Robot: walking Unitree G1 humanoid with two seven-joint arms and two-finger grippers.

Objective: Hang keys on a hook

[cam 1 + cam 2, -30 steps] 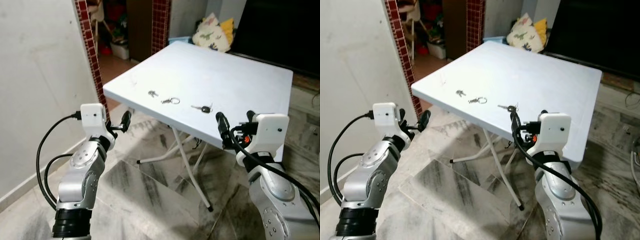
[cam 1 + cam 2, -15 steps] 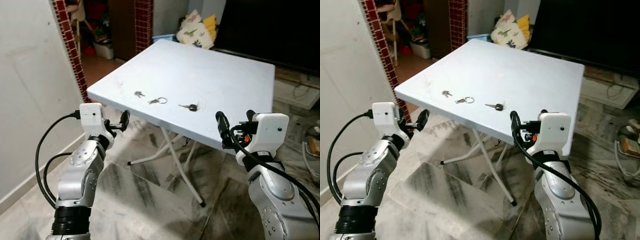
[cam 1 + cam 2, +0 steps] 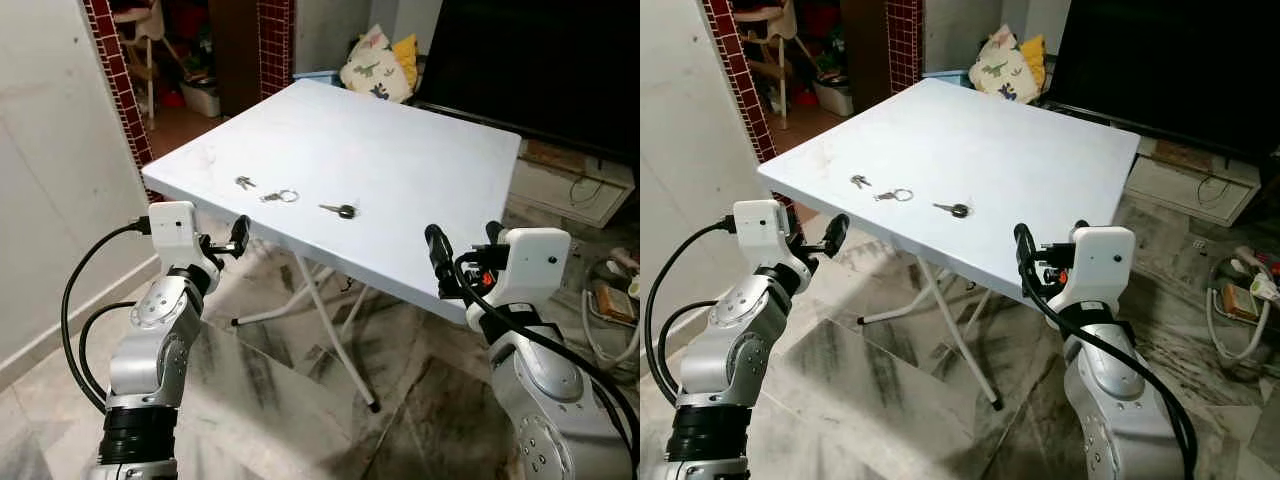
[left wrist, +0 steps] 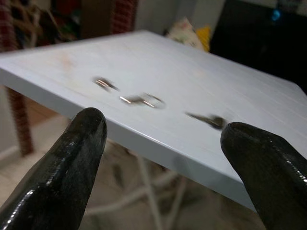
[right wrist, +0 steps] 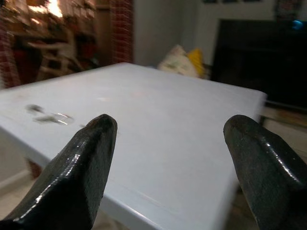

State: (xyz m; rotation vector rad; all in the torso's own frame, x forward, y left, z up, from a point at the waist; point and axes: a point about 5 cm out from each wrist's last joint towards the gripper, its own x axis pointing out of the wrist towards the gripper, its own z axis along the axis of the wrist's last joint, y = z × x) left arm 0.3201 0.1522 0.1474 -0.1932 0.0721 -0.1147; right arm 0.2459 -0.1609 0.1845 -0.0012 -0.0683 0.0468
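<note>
Both end effectors — left (image 3: 240,233), right (image 3: 462,258) — are spread open, empty; approach the desk (image 3: 430,170) squarely before reaching the keys (image 3: 281,195).

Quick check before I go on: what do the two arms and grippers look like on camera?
Both arms are silver with round joints. Each wrist carries a white boxy housing, with black cables looping alongside. The left gripper and right gripper each have two long, rounded, glossy black fingers.
</note>
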